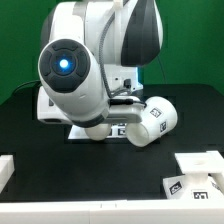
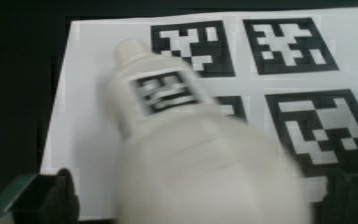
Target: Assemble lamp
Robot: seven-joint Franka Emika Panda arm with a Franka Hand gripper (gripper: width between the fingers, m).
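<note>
the gripper (image 2: 179, 205) stands with jaws fully apart and holds nothing; only the dark fingertips (image 2: 39, 198) show at the edge of the wrist view. between and just ahead of the jaws lies the bulb (image 2: 179, 150), on its side, its tagged neck pointing away from the hand and resting over the marker board (image 2: 87, 60).

risk: the bulb is round and free to roll. judged from this pose, an off-centre closure pushes it sideways rather than seating it, and one finger touching first can spin the neck out of line. a descent that goes too deep would press the fingertips into the marker board.

farther from the hand, the shade (image 1: 152, 120) lies tipped on its side. well apart, toward the exterior view's right, sits the square base (image 1: 195, 180).

the table (image 1: 120, 165) is covered in matte black; a green wall (image 1: 195, 40) backs the room.
</note>
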